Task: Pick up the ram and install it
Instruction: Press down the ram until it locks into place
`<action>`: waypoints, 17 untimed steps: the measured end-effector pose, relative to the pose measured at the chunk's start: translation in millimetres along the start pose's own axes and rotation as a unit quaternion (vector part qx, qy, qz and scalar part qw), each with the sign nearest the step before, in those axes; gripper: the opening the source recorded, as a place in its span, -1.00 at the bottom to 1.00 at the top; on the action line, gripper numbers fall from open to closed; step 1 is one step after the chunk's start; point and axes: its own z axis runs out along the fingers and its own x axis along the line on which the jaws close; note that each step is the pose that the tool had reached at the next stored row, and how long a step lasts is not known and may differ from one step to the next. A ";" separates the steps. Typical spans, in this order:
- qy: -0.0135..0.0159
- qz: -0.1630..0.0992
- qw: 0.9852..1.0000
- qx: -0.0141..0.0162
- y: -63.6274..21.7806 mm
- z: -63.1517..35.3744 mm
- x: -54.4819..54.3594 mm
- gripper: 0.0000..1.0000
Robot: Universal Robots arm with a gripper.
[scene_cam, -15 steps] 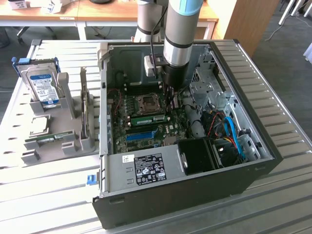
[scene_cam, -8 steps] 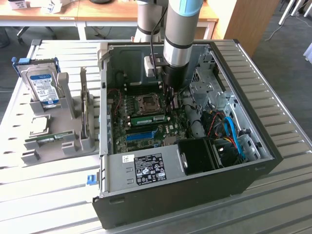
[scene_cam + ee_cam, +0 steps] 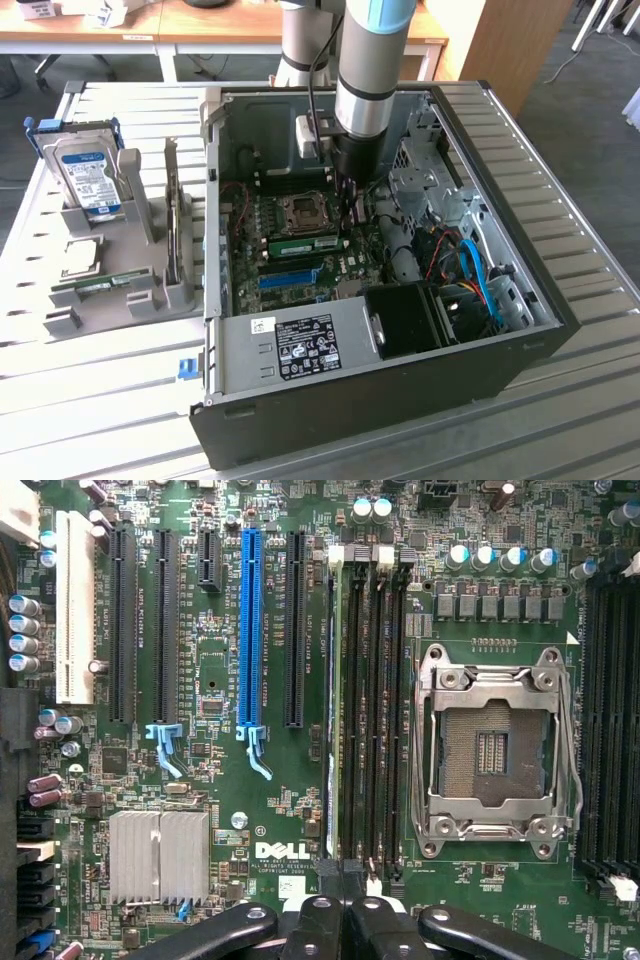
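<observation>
Here the hand (image 3: pixel 343 920), pressed together, hovers above the seated ram (image 3: pixel 303 244)

**A:** What do we mark on the motherboard (image 3: pixel 230 810), taking the gripper (image 3: pixel 345 915) as six o'clock?

**B:** We mark its fingers closed together, at the near end of the memory slots (image 3: pixel 375 700). The ram (image 3: pixel 330 680) stands edge-on in their nine-o'clock slot. From these slots, the empty processor socket (image 3: pixel 490 750) lies at three o'clock, the blue slot (image 3: pixel 250 630) at nine and the finned heatsink (image 3: pixel 160 855) at eight.
</observation>
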 end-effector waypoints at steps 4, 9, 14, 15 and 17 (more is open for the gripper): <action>0.000 0.000 1.000 0.000 0.0 0.2 0.0 -0.79; 0.000 0.000 1.000 0.000 0.0 0.5 0.0 -0.79; 0.000 0.000 1.000 0.000 0.0 0.6 0.0 -0.79; 0.000 0.000 1.000 0.000 0.0 0.7 0.0 -0.79; 0.000 0.000 1.000 0.000 -0.1 1.0 0.0 -0.79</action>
